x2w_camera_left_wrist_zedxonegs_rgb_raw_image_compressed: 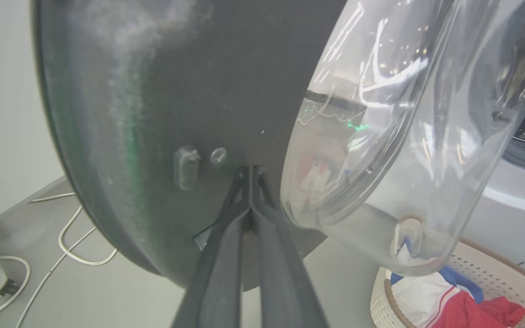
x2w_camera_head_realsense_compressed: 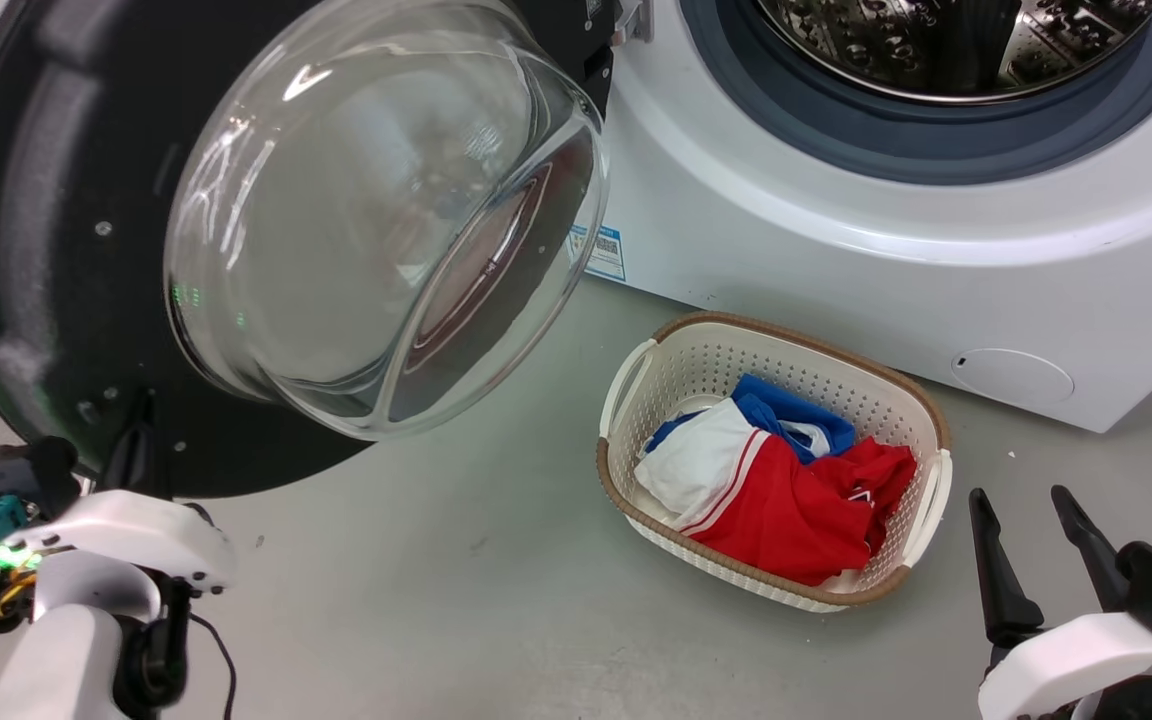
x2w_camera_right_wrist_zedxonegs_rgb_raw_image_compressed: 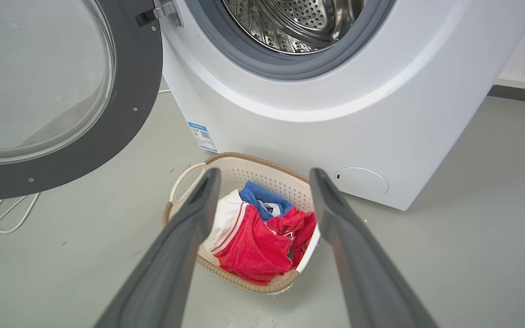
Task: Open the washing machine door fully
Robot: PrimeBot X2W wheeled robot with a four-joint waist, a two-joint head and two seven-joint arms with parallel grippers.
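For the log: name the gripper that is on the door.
The left gripper: shut, its tips against the black face of the washing machine door. The right gripper is open, off by the basket.

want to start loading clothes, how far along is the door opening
Done: the washing machine door is swung well clear, leaving the steel drum exposed. In hand: the shut left gripper has its tips against the door's black inner face, apparently pushing. Left: perhaps a last push; whether the door is at its stop cannot be told. The right gripper is open, holding nothing.
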